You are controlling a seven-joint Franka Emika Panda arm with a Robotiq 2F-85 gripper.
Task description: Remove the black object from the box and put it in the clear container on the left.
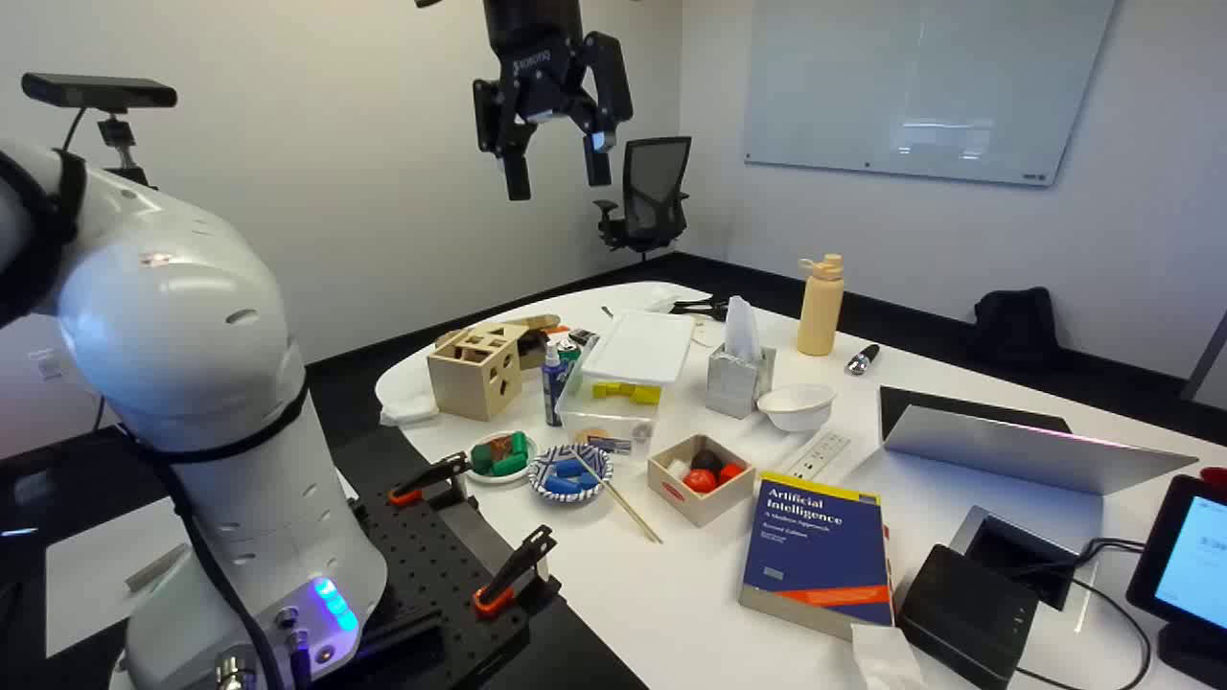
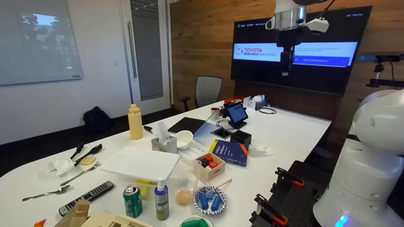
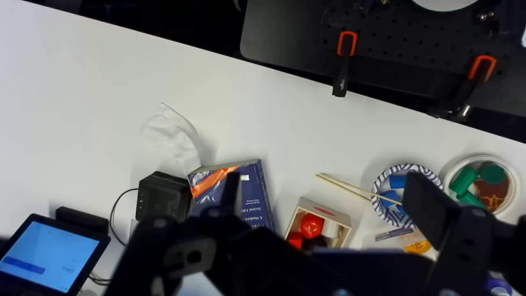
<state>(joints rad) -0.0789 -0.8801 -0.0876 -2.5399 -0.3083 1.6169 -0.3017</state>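
Observation:
The box is small, square and light-coloured, open at the top, and shows in both exterior views. It holds red pieces, a white piece and the black object. The black object also shows in an exterior view and partly in the wrist view, where my gripper's body hides some of it. The clear container stands beside the box, with yellow pieces in it. My gripper is open and empty, high above the table. The wrist view looks down between its spread fingers onto the box.
A white lid or board lies over part of the clear container. A patterned bowl with blue pieces and chopsticks, and a plate with green pieces, stand near it. A blue book, tissue box and spray bottle stand around.

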